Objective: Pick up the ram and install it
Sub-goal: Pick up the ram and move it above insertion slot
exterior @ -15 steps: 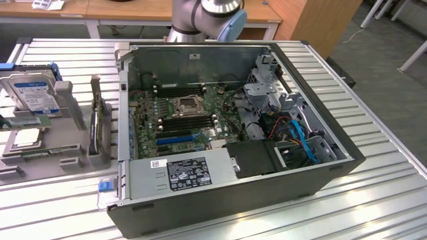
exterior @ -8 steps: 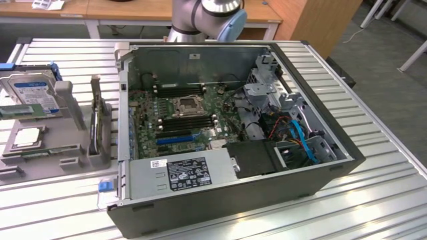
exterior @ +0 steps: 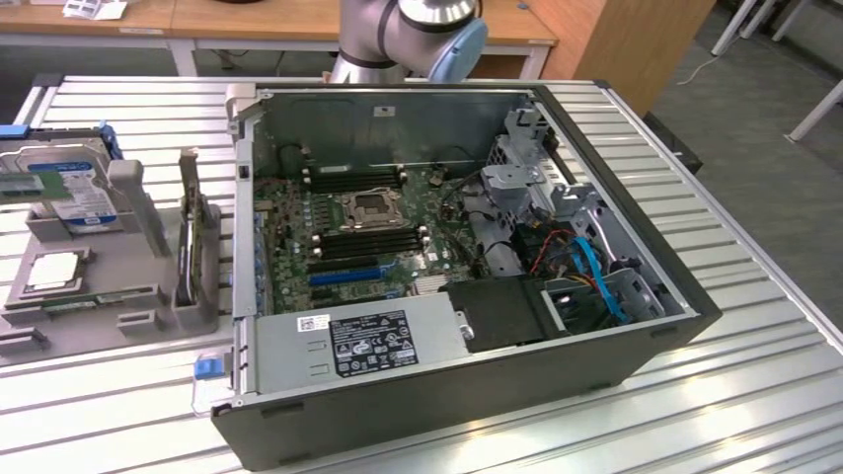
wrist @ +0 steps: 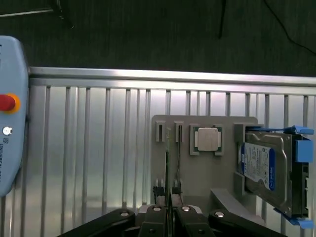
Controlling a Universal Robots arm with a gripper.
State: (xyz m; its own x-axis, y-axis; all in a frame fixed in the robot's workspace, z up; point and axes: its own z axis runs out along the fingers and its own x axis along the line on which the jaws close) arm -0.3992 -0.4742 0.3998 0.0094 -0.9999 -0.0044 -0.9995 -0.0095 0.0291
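- Count of things: two rams (wrist: 168,163), one gripper (wrist: 170,213), one hard drive (wrist: 264,168), one processor chip (wrist: 207,139), one grey fixture (wrist: 197,170), one teach pendant (wrist: 10,118), one computer case (exterior: 395,420), one robot arm (exterior: 409,30).
- Two fingers (wrist: 185,223) of the gripper stand close together with a narrow gap. One ram runs straight out from between them, so the pincer is nipped onto the stick.
- The ram sits over the grey fixture, in line with the space between its small upright brackets. It is beside the processor chip and apart from the hard drive.
- Wrist view gives the ram edge-on. It is a very thin straight line, dark along most of its length and tinged green toward the far end. Its chips cannot be made out from this angle.
- Wrist view also gives the teach pendant with its red button (wrist: 6,102), by the slatted metal table (wrist: 89,148) and well apart from the fixture.
- Exterior view gives the computer case lying open on the table (exterior: 764,296). Inside it are the motherboard (exterior: 355,227), two banks of long black slots (exterior: 369,242), a power supply (exterior: 355,341) with a white label, and blue cables (exterior: 593,276).
- Exterior view gives the hard drive (exterior: 82,193) propped at a tilt on the fixture (exterior: 73,321), with the processor chip (exterior: 53,269) lying flat near it.
- A green strip (exterior: 34,185) crosses in front of the drive's blue-white label at the exterior view's left edge. I cannot tell whether it is the same stick.
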